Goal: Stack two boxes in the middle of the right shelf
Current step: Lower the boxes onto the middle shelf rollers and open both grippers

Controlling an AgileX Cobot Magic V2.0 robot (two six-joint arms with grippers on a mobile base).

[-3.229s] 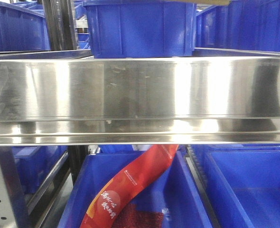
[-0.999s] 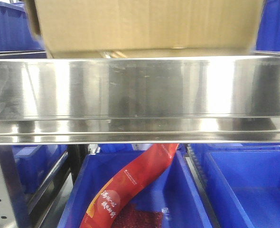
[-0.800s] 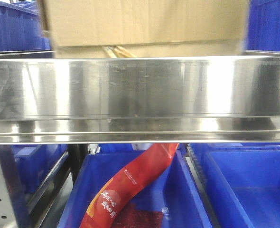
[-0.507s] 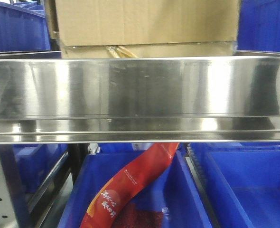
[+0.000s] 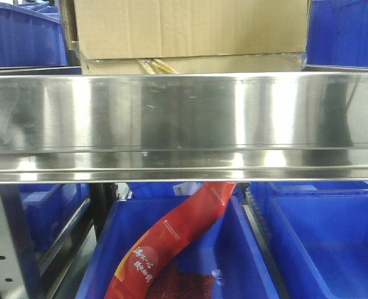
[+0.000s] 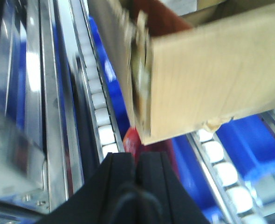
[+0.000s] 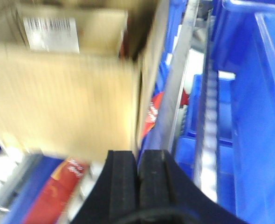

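Cardboard is filling the top of my front view: one open box (image 5: 190,28), its flap hanging down, is showing just behind the steel lip of the shelf (image 5: 184,118), so I am judging the stack not yet made. I am reading the left tool (image 6: 136,172) as pressed together and gripping nothing, its tips just below the box's corner in a blurred view, touching or not I cannot tell. I am seeing the right tool (image 7: 137,168) likewise together and empty just beneath the box's edge.
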